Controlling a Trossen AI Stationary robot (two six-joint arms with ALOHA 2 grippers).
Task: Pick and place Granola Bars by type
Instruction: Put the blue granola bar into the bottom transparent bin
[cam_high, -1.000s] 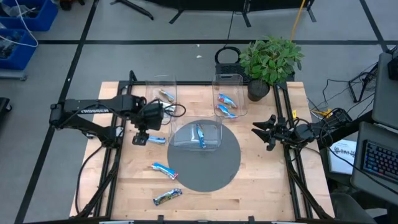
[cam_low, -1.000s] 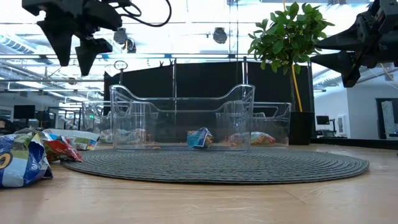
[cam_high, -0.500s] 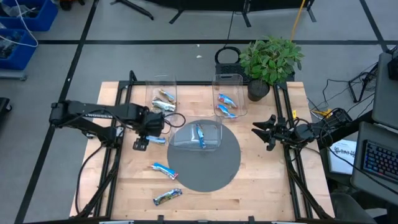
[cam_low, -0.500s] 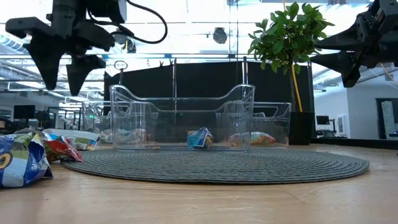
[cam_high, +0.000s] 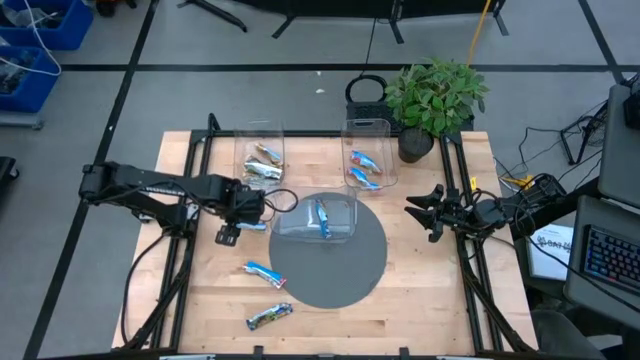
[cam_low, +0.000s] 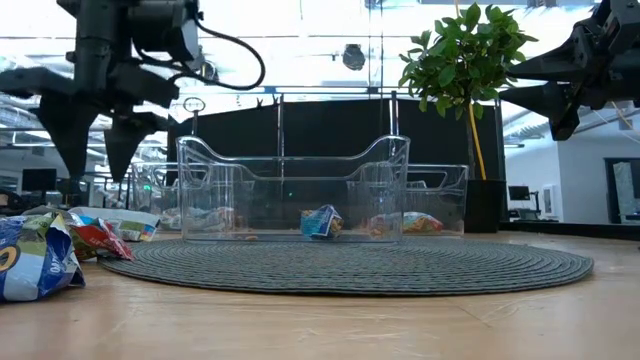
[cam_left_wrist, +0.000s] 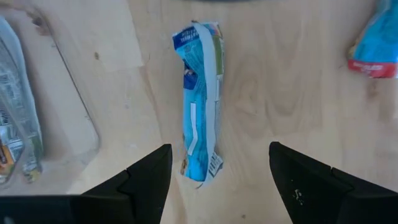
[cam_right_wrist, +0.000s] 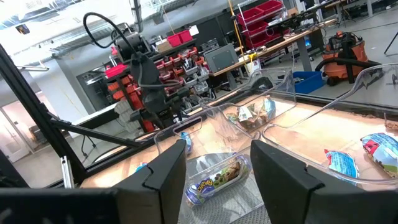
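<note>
Sorting is partly done. The far-left bin (cam_high: 261, 150) holds two or so bars in tan and silvery wrappers. The far-right bin (cam_high: 368, 152) holds two blue bars with red marks. The centre bin (cam_high: 316, 217), on the round grey mat (cam_high: 340, 275), holds one blue bar (cam_high: 321, 215).

Three bars are left loose on the bench (cam_high: 430, 290): a light blue bar (cam_left_wrist: 200, 134) just left of the centre bin, a second blue bar (cam_high: 264, 272) at the mat's left edge, and a silvery-green bar (cam_high: 270, 316) near the front edge.

My left gripper (cam_left_wrist: 217, 168) hangs above the light blue bar, fingers spread and empty. In the wrist view the bar lies lengthwise, its near end between the two fingers but closer to one of them, wrapper crumpled, not touched.

My right gripper (cam_high: 428, 211) waits raised at the right side of the bench, fingers parted, holding nothing.

Judgement: roughly five bars placed, three to go. The step in hand is the pick of the light blue bar, which looks to match the centre bin's type.
</note>
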